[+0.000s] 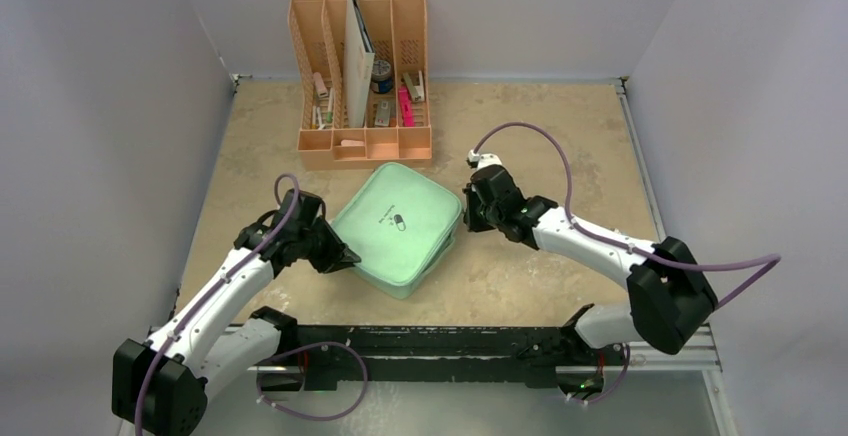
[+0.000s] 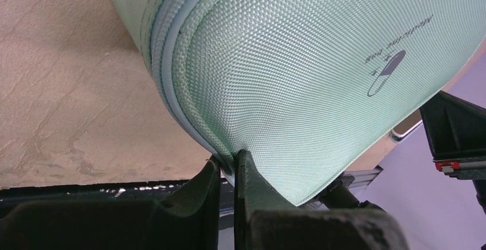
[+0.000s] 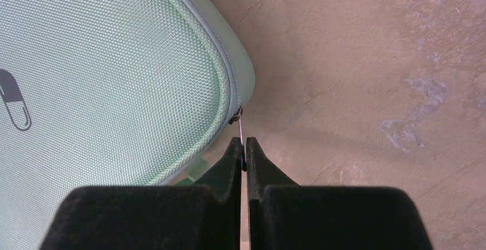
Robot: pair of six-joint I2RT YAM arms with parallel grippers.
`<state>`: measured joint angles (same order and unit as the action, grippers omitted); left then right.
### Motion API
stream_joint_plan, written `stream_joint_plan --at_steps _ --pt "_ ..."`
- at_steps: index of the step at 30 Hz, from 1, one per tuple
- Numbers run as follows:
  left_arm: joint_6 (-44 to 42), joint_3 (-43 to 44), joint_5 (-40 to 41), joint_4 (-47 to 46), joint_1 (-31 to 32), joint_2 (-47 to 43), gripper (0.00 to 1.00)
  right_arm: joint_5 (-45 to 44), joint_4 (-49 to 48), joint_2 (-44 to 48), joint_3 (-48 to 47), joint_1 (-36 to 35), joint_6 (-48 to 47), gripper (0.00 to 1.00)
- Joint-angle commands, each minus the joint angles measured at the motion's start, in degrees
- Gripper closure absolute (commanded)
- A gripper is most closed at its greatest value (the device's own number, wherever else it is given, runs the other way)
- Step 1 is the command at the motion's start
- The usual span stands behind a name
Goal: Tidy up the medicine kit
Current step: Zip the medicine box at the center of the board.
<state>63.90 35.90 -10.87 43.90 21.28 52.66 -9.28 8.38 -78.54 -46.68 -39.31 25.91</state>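
Since the lid of the mint-green, rounded-square, woven-fabric medicine kit (image 1: 400, 246) is folded down on its base, with the small dark pill logo (image 1: 399, 221) facing up and nothing of the lining or contents shown, the sorting of the inside cannot be checked. Only the zip can be judged. In the left wrist view the grey zip line along the near side is seen closed. In the right wrist view it is closed above the slider, while below it the lid edge appears to stand slightly off the base. The zip is therefore judged to be only part of the way round, and it cannot be settled whether it is being closed or opened; if closed, the last stretch is left to be run. The kit is laid flat near the middle of the beige, stone-patterned desk (image 1: 540, 146), just in front of the peach-orange slotted plastic organizer (image 1: 400, 154), and it is flanked by both arms. At its left corner the left pincer (image 2: 228, 161) is clamped on the piped seam of the lid, so the case is steadied there. At its right corner the right pincer (image 3: 241, 147) is pressed shut on the thin zip pull (image 3: 240, 127), with its tips just beside the case wall and apparently not touching it.
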Motion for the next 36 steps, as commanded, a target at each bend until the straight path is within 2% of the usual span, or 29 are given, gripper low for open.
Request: stream_joint_plan --at_steps 1,9,17,25,31,36 --pt "-4.5 0.0 2.4 4.4 -0.4 -1.2 1.00 -6.3 0.3 -2.3 -1.9 2.5 -1.7 1.00" --pt "-6.3 0.9 2.5 4.4 -0.4 -1.2 1.00 -3.4 0.5 -3.3 -2.4 2.8 -1.0 1.00" --pt "-9.1 2.6 2.7 4.2 -0.4 -0.5 1.00 -2.4 4.4 4.2 3.7 2.8 2.3 1.00" --pt "-21.2 5.1 -1.2 -2.5 -0.4 3.1 1.00 -2.0 9.7 9.9 7.0 2.7 5.1 1.00" --pt "-26.0 9.2 -2.4 -3.2 -0.4 8.5 1.00 -1.7 17.3 15.2 7.7 2.6 9.8 1.00" --pt "-27.5 10.5 -5.2 -5.8 -0.7 11.3 1.00 2.7 20.4 19.2 8.4 1.9 11.5 1.00"
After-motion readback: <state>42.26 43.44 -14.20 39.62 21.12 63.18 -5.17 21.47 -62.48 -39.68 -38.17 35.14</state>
